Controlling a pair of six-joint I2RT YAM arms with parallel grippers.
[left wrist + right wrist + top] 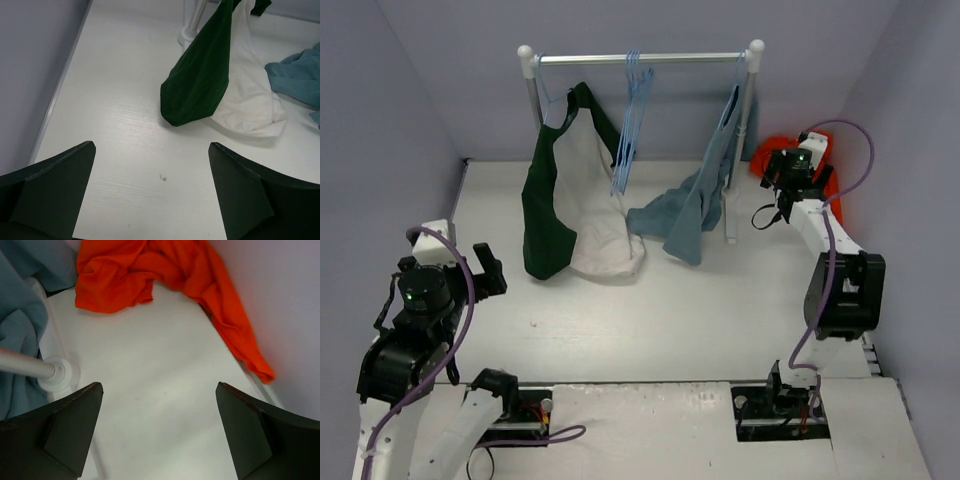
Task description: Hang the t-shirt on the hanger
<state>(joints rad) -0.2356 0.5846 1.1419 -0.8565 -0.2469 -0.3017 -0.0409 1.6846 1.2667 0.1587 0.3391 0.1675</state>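
Down at the near edge sit the arm bases point(785, 400), and on the near left the left arm folds up with the left gripper point(488, 268) hanging over bare table point(670, 320), fingers spread wide, nothing between them. Its wrist view looks past those fingers to the green-and-white garment point(200, 85), which droops from the rail point(640, 58) down onto the table. Over on the far right, the right gripper point(160, 390) hovers over the table, fingers wide apart too, gripping nothing. Ahead of it lies the t-shirt point(150, 275), a crumpled orange heap in the far right corner, one part trailing nearward along the right wall, and neither finger touches it. Left of that gripper stands the rack's right post point(25, 364), with the blue garment point(20, 325) draped beside it. Up on the rail, the hangers point(630, 120) dangle in a bunch near the middle, between the two hung garments and well apart from the t-shirt.
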